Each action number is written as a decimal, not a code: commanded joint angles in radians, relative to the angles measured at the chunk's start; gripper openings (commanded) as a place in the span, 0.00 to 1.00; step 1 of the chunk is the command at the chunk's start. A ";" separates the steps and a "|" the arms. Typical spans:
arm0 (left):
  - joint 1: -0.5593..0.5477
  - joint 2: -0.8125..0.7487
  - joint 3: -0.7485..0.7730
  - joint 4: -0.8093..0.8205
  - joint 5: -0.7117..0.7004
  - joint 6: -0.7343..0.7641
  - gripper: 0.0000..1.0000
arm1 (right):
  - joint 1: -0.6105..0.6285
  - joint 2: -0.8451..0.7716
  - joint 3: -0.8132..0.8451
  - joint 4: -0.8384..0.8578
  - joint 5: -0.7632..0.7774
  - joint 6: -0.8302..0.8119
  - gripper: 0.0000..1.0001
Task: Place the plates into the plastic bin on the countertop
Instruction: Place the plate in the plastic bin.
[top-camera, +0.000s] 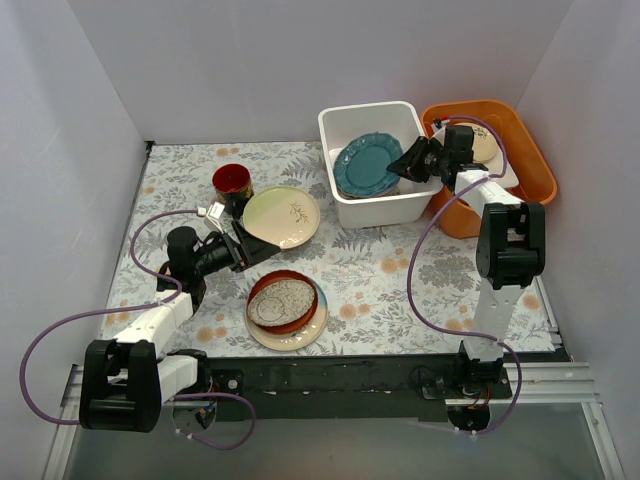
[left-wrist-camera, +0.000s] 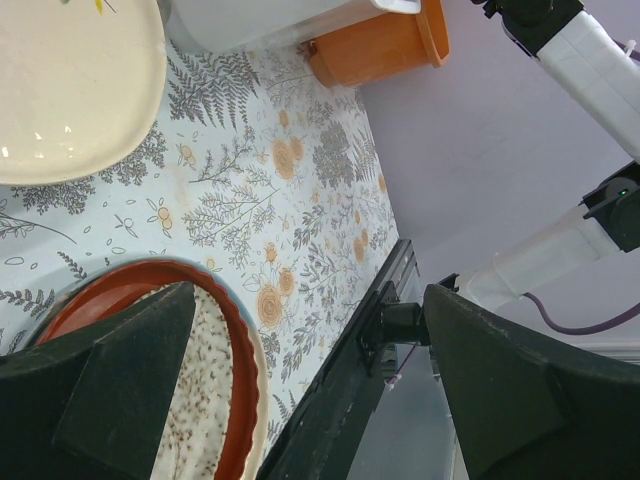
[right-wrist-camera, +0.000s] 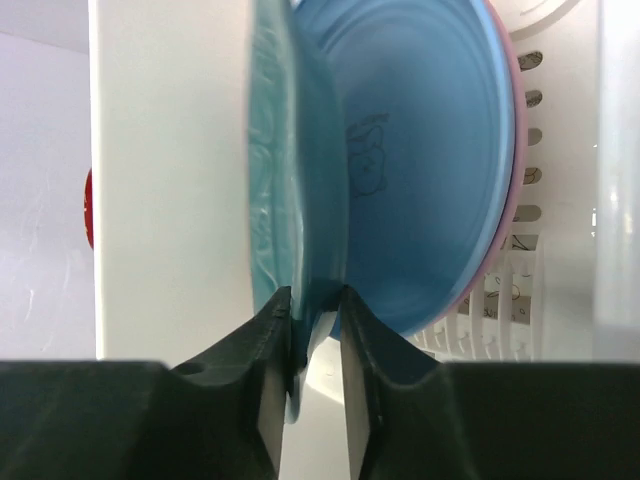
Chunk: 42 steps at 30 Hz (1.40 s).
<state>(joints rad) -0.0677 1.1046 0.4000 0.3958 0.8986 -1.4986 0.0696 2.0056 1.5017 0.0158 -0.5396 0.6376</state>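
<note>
The right gripper (right-wrist-camera: 312, 330) pinches the teal plate (right-wrist-camera: 290, 150) by its rim inside the plastic bin (right-wrist-camera: 170, 200). The plate seems seated, so letting go comes next. The left gripper (left-wrist-camera: 310, 380) gapes wide, empty.

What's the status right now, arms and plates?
Right gripper shut on teal plate, inside plastic bin. Light blue plate already in. Left gripper open, empty, beside cream plate. Nothing in the way.

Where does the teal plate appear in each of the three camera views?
Top external: teal plate upper centre, inside the plastic bin.
Left wrist: not in view.
Right wrist: centre-left, seen edge-on, pinched by the right gripper.
Shared landmark: the bin's white wall, top edge of the left wrist view, left in the right wrist view.
</note>
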 joint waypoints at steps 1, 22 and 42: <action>-0.004 -0.011 -0.012 0.008 -0.006 0.015 0.98 | -0.008 -0.036 0.019 0.069 -0.049 -0.010 0.37; -0.007 -0.022 -0.012 0.000 -0.010 0.017 0.98 | -0.010 -0.261 -0.031 -0.062 0.133 -0.107 0.63; -0.007 -0.005 0.034 -0.136 -0.113 0.069 0.98 | 0.021 -0.458 -0.135 0.033 0.135 -0.101 0.64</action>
<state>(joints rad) -0.0696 1.1034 0.3992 0.3405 0.8497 -1.4757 0.0719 1.5967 1.3834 0.0093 -0.3954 0.5507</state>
